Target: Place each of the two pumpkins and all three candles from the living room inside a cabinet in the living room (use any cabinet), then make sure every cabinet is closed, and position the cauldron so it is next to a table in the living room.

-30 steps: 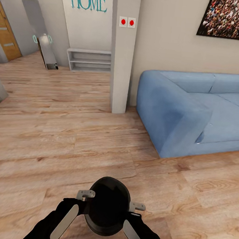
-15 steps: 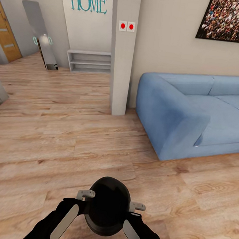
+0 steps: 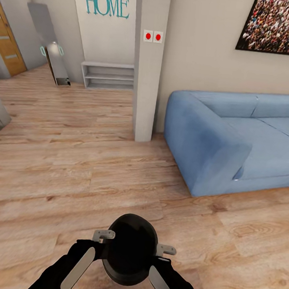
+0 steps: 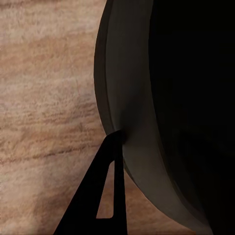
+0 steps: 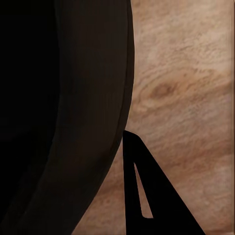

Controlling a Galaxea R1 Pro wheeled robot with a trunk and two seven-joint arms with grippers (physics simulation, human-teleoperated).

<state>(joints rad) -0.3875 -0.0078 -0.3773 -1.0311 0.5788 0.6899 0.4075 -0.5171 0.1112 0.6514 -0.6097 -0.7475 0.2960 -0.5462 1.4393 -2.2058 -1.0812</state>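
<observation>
The cauldron (image 3: 131, 250) was carried low in front of the robot above the wood floor (image 3: 49, 165), clamped between the left tool (image 3: 104, 235) and right tool (image 3: 166, 250), both arms bent inward. The wrist views showed each finger (image 4: 105, 196) against its wall; the head view added a blue sofa (image 3: 234, 136) and pillar (image 3: 147, 73).
</observation>
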